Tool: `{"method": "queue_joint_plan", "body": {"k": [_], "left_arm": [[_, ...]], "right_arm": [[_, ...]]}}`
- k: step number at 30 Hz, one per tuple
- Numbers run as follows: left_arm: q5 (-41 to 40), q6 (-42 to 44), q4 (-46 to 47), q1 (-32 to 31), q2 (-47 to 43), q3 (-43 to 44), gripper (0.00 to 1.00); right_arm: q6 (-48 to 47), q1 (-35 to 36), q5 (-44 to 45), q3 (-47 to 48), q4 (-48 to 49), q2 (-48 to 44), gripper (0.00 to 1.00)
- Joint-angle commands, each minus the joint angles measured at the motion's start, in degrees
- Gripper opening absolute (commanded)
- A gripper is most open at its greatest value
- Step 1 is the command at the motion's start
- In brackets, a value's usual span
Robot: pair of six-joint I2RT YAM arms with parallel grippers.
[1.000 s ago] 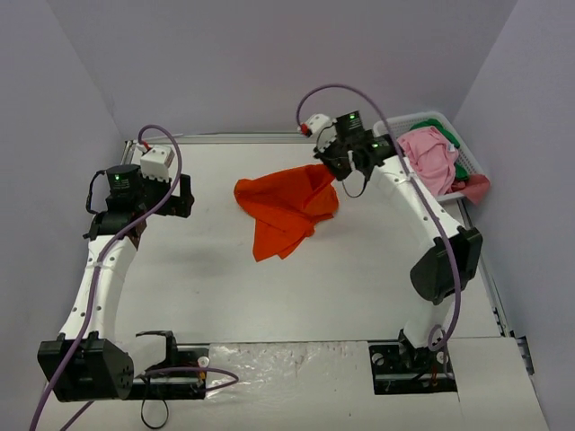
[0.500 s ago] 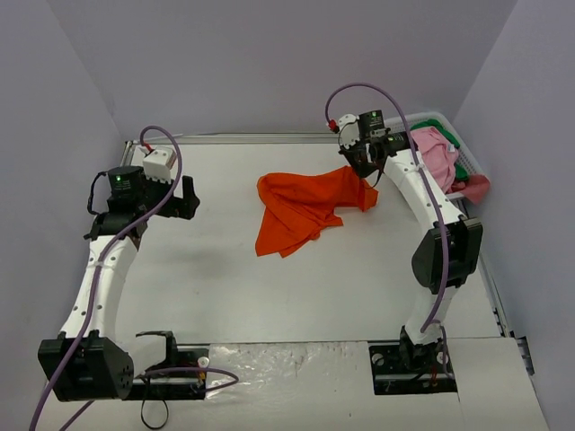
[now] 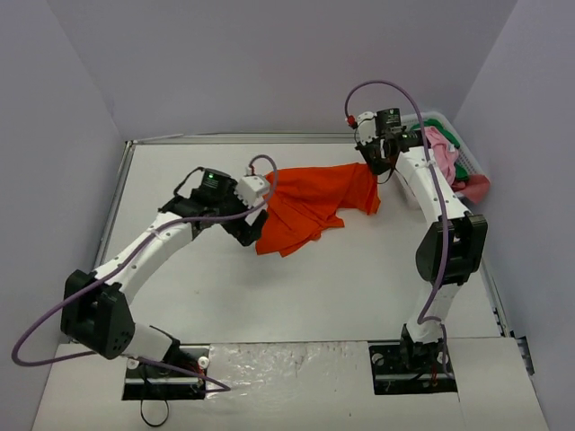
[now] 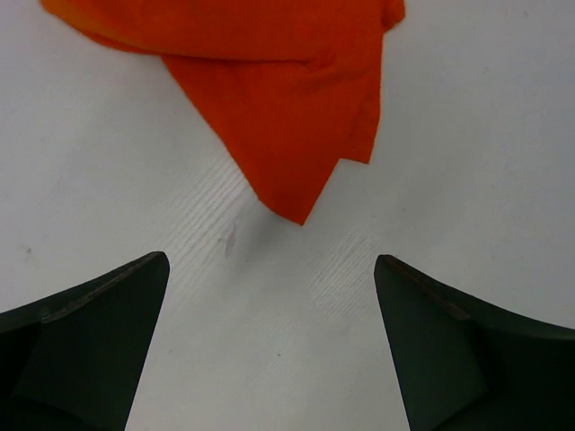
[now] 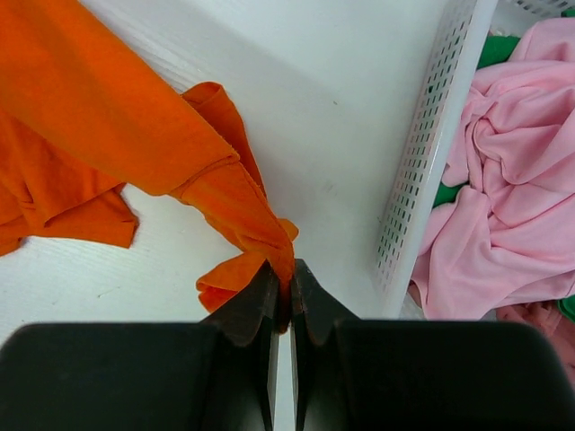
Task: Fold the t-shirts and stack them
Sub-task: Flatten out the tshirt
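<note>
1. Swinging in from the far side of the counter (image 3: pixel 269 287), the left arm has crossed toward the orange t-shirt (image 3: pixel 310 202), while the right arm has dragged its corner of the cloth closer to the white basket (image 3: pixel 418 117).
2. Right now the left hand (image 3: pixel 250 226) is hovering over the end of the shirt farthest from the basket. Its wrist camera is showing the fingers spread wide, with nothing between them.
3. Below that released hand, a pointed tip of the orange cloth (image 4: pixel 287 117) is lying flat on the counter, and the fingers are not touching it.
4. Over by the basket, the right hand (image 3: pixel 375 171) is clenching a bunched edge of the shirt. The wrist view is showing the fingers pinched tight on the orange fabric (image 5: pixel 117 117).
5. That shirt is stretching across the counter from just beside the basket wall (image 5: pixel 431 144) out toward the left hand, partly rumpled and folded over itself.
6. Inside the basket, the pink t-shirt (image 3: pixel 438 154) is sitting crumpled on top, with the green t-shirt (image 3: pixel 460 169) peeking out underneath.
</note>
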Motion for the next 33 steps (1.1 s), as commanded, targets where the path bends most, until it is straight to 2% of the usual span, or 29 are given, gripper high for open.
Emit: {"method": "queue_joint_plan", "body": {"k": [1, 3, 5, 14, 22, 30, 33], "left_arm": [[-6.2, 6.5, -2.4, -6.6, 3.6, 4.2, 1.0], [-8.7, 7.2, -1.4, -11.0, 5.7, 5.0, 1.0], [-12.7, 7.5, 0.0, -14.3, 9.2, 5.7, 0.94], [-22.6, 6.9, 9.9, -19.8, 18.5, 8.7, 0.8], [-23.2, 6.1, 11.9, -21.6, 26.4, 12.7, 0.79], [-20.4, 5.6, 10.3, -23.1, 30.1, 15.9, 0.72], [-21.8, 5.6, 10.7, -23.7, 30.8, 16.2, 0.72]], "right_arm": [[0.8, -0.9, 0.5, -0.1, -0.1, 1.2, 0.0], [0.9, -1.4, 0.4, -0.4, 0.0, 1.4, 0.0], [1.0, -1.9, 0.3, -0.7, 0.1, 1.6, 0.0], [1.1, -2.1, 0.3, -1.5, 0.0, 2.1, 0.0], [0.9, -2.9, 0.1, -1.4, 0.1, 2.8, 0.0], [0.5, -3.7, -0.2, -2.1, 0.4, 3.3, 0.0], [0.3, -4.0, -0.6, -2.6, 0.6, 3.5, 0.0]]}}
